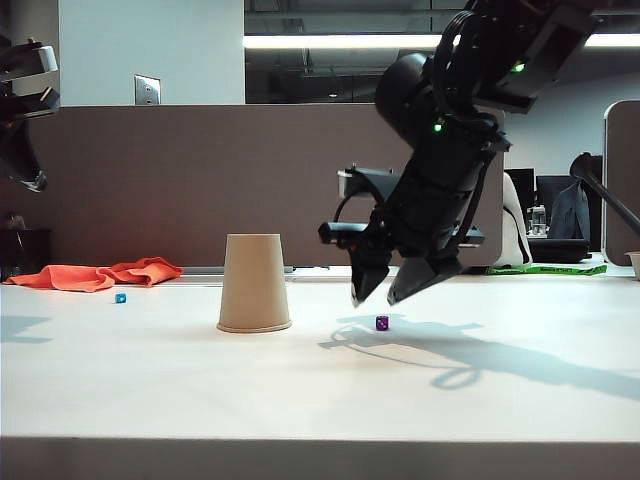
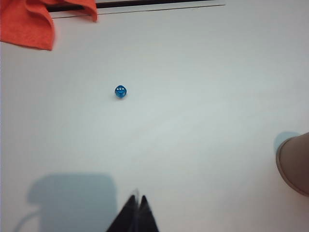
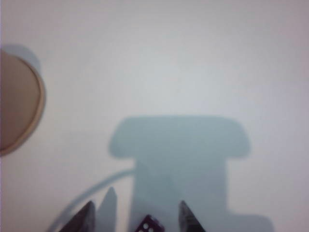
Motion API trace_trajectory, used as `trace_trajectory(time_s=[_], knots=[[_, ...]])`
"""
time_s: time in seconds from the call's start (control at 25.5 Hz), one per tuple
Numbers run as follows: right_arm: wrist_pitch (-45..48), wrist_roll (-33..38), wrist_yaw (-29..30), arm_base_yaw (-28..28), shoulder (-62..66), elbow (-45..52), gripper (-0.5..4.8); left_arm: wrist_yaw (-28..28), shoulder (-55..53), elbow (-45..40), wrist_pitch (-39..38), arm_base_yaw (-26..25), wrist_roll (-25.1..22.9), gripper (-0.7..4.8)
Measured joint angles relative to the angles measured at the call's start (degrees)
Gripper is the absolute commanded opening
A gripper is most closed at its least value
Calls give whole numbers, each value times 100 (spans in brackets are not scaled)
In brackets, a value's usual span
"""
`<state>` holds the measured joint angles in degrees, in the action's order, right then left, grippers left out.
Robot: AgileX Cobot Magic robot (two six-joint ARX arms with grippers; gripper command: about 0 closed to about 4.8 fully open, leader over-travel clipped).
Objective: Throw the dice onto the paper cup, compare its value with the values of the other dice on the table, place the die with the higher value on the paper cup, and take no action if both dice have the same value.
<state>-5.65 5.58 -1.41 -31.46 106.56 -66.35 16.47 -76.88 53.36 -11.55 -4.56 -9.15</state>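
Exterior view: the right gripper (image 1: 392,287) is hanging spread above the purple die (image 1: 382,322), with the upturned paper cup (image 1: 254,283) off to its side; the blue die (image 1: 120,298) is lying beyond the cup, by the orange cloth (image 1: 98,275).

Left wrist view: the left gripper (image 2: 137,209) is sitting pressed together, empty; the blue die (image 2: 120,91) is lying well ahead of its tips.

Right wrist view: the purple die (image 3: 148,224) is lying between the spread fingers (image 3: 186,217), untouched.

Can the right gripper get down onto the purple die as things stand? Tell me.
Probably yes. The right gripper hangs open just above the purple die, which shows between its fingertips in the right wrist view. The paper cup stands apart, off to one side.
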Motion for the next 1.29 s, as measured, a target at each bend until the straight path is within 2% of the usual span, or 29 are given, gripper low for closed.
trace_trajectory(time_s=[0.12, 0.51, 1.29], knots=[[-282, 20, 0, 0, 105, -116, 221, 0, -2, 0, -2, 0, 2, -6], [-321, 20, 0, -48, 105, -116, 221, 0, 0, 0, 0, 0, 2, -5], [94, -35, -125, -42, 280, -116, 220, 0, 0, 0, 0, 0, 107, -6]])
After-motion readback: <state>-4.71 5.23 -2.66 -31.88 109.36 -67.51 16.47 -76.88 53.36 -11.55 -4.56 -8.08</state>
